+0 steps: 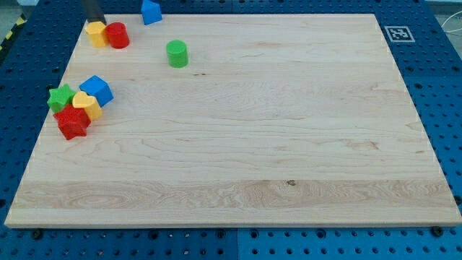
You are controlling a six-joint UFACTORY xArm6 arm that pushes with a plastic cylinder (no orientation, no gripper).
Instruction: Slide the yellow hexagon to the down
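Observation:
The yellow hexagon [96, 33] lies near the board's top left corner, touching a red cylinder [118, 35] on its right. My tip [98, 22] comes down from the view's top edge. It ends right at the hexagon's upper side, apparently touching it. Only a short dark piece of the rod shows.
A blue block [151, 11] sits at the top edge, and a green cylinder [177, 53] is right of the red cylinder. At the left edge a green star [61, 97], blue cube [97, 90], yellow heart [86, 105] and red star [72, 121] cluster. A marker tag [398, 33] is at the top right.

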